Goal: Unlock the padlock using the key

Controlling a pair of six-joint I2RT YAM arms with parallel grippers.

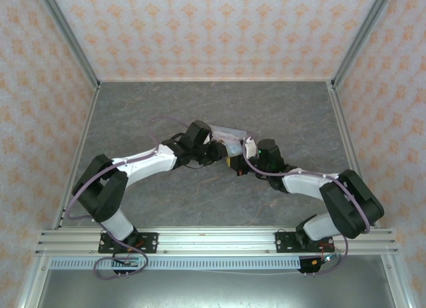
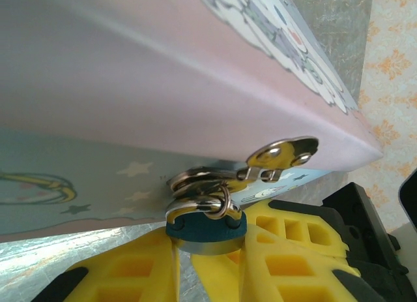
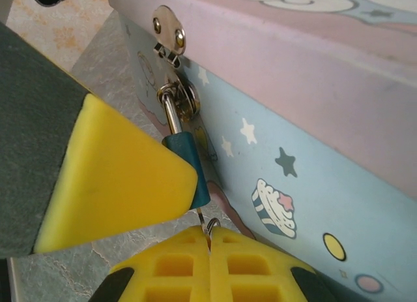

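Left jaws were clamped on the padlock [image 2: 203,229], one yellow finger on each side of its little teal body. Right jaws were pinched fully together on the key [image 3: 210,225], just a thin metal loop peeking out between the fingertips. So the left gripper [image 2: 207,250] was doing the holding and the right gripper [image 3: 210,246] the key work.

The padlock hung by its shackle [image 3: 171,116] from the hasp [image 2: 280,153] on the front of the cartoon-printed tin [image 2: 163,74], just under the pink lid. Both grippers met right there, near the middle of the table [image 1: 133,115]. In the right wrist view a sliver of metal ran from the lock's lower end to that loop. My guess was the key sat at or in the keyhole, but I couldn't tell how deep.

What worried me: the key was tiny and only its very end was held, so any twist could make it slip in the pads or pop out. The lock could also swing on the hasp, so if the left grip gave at all, the body would just turn with the key. Too much force could drag the tin or bend the key.
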